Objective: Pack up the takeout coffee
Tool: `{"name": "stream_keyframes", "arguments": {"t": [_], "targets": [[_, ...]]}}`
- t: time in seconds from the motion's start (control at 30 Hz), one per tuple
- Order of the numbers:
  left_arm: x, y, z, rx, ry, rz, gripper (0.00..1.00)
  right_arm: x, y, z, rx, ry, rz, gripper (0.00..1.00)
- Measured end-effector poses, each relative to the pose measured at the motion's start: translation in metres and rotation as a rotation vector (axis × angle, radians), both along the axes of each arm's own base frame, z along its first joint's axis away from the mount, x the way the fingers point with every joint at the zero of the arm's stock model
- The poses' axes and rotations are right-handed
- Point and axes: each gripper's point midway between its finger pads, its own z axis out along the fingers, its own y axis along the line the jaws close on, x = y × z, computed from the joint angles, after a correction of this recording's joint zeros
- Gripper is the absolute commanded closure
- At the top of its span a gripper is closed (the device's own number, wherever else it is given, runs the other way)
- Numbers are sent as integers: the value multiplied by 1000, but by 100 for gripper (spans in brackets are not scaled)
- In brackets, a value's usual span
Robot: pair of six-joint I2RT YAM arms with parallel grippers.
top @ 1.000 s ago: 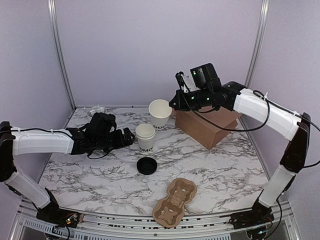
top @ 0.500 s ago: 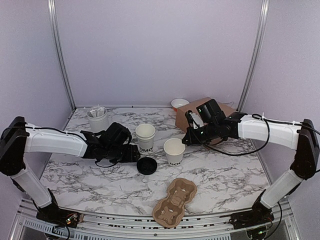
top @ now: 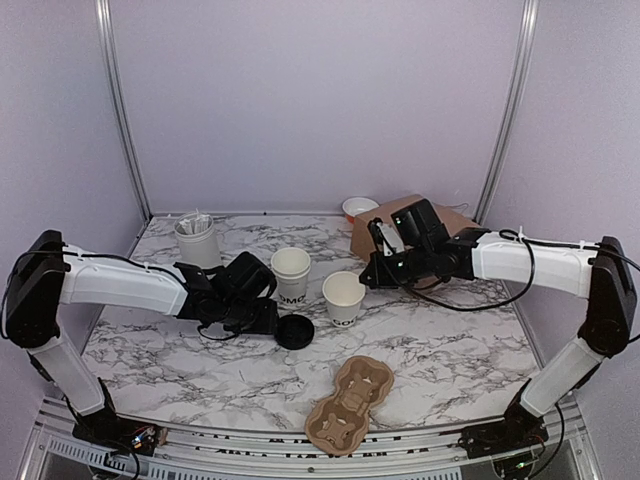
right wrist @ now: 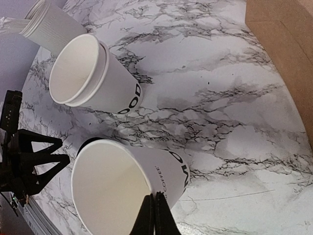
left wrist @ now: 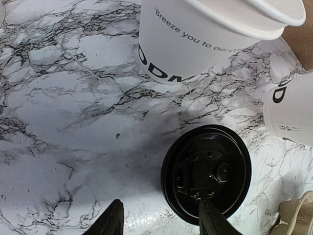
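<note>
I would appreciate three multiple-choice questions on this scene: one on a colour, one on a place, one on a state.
1. What colour is the cup carrier?
A. black
B. tan
C. blue

2. Where does the black lid lie?
A. on the table, just nearer the arms than the stacked cups
B. on top of the stacked cups
C. in the cup carrier

3. How does the right gripper stand to the single cup?
A. open above it
B. shut on its rim
C. shut, clear of it

Answers:
1 B: it looks like tan moulded pulp.
2 A: it lies flat on the marble.
3 B: the right wrist view shows it pinching the rim.
</note>
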Motion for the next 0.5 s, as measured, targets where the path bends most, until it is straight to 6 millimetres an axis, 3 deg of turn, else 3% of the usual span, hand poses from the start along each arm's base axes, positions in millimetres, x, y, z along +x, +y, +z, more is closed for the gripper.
{"name": "stream_keyframes", "arguments": {"t": [0.2,0.5], "targets": [[-5,-9,-3,20,9,-22,64,-1,-5,-10,-8,15,-14,96],[-8,-7,-12,67,27,-20,74,0,-19,-26,-31,43,-53,73]]}}
